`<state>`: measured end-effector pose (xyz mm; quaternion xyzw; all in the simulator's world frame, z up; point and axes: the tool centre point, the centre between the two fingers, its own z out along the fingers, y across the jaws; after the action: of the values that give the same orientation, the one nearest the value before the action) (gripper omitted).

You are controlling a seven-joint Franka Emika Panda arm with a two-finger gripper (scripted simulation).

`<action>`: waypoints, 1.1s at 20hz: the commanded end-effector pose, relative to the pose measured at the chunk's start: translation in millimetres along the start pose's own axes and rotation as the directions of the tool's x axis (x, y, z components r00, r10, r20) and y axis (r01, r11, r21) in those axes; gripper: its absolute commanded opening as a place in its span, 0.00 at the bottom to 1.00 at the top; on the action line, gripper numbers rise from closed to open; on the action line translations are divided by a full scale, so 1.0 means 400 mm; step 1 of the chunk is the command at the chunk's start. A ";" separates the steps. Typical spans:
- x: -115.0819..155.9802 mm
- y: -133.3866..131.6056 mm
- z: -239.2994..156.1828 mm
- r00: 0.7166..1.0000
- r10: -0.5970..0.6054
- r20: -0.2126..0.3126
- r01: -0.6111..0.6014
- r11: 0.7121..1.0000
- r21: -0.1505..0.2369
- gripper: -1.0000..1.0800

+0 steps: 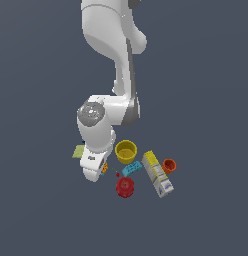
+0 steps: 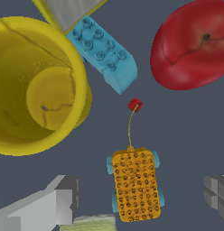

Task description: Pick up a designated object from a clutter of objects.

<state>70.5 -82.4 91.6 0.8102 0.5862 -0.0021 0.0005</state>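
Orange, bumpy-dotted and capped with teal bits at its corners, the small blocky toy (image 2: 135, 185) is seen lying flat on the surface, squarely between the two grey fingers (image 2: 57, 205) of the gripper (image 2: 136, 198), which stand spread wide on either side without touching it. The gripper is judged to be held apart so the toy can be straddled before any closing. A thin stalk with a red tip (image 2: 135, 104) runs out from the toy's far end. In the exterior view the toy (image 1: 104, 169) is mostly hidden by the wrist. Close by are grouped the yellow cup (image 2: 37, 85), the light-blue studded brick (image 2: 105, 52) and the red apple-like fruit (image 2: 193, 45); the white-yellow-blue box (image 1: 157, 174) and small orange cup (image 1: 169, 165) lie further off. A plain, dark grey-blue worktop (image 1: 206, 100) is seen throughout; no walls or room are shown.
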 end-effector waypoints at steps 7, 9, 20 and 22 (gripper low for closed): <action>-0.015 0.010 0.055 0.994 -0.110 -0.003 0.110 0.994 -0.002 0.96; -0.016 0.011 0.061 0.993 -0.122 -0.003 0.122 0.993 -0.002 0.96; -0.018 0.010 0.095 0.992 -0.128 -0.004 0.128 0.992 -0.002 0.96; -0.017 0.009 0.118 0.992 -0.129 -0.004 0.129 0.992 -0.002 0.96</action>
<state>72.4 -90.7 51.4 0.7708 0.6370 0.0002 0.0003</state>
